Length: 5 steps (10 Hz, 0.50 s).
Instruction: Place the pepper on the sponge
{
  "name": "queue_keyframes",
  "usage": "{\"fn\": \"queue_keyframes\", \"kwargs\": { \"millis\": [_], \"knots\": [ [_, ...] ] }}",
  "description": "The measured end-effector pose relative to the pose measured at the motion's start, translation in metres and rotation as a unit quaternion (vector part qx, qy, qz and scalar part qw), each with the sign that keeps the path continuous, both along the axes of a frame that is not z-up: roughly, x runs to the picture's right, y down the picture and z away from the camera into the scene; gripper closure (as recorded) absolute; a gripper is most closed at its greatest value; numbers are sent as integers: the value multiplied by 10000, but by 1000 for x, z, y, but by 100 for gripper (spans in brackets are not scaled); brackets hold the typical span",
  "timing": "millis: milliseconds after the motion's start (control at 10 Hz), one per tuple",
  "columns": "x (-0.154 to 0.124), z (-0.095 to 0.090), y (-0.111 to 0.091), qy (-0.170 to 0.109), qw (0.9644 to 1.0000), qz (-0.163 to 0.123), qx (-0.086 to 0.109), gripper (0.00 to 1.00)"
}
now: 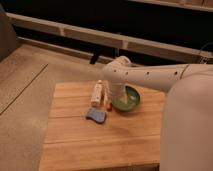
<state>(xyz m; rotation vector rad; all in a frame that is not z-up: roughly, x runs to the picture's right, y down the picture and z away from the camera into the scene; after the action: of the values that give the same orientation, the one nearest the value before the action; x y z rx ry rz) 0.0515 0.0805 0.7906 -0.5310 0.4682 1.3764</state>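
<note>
Orange-red and small, the pepper (108, 106) lay on the wooden counter (75, 145) between the white bottle (97, 93) and the green bowl (129, 101), near the blue sponge (95, 115) but apart from it. The gripper (110, 101) hung just above it, jaws released.

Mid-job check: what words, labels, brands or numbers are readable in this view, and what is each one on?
No text can be read anywhere in this view.
White bottle: any label is too blurred to read.
Pepper, sponge, green bowl, wooden board: no markings show.
Gripper, low over the pepper between bottle and bowl: no lettering shows on it or on the white arm.
</note>
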Motion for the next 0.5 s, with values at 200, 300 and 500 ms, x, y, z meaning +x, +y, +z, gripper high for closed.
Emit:
{"fn": "queue_keyframes", "kwargs": {
  "millis": [200, 300, 500],
  "knots": [
    [3, -2, -3, 8, 10000, -23, 86, 35],
    [4, -2, -11, -14, 9996, -83, 260, 35],
    [-1, 2, -20, -175, 9986, -231, 452, 35]
  ]
}}
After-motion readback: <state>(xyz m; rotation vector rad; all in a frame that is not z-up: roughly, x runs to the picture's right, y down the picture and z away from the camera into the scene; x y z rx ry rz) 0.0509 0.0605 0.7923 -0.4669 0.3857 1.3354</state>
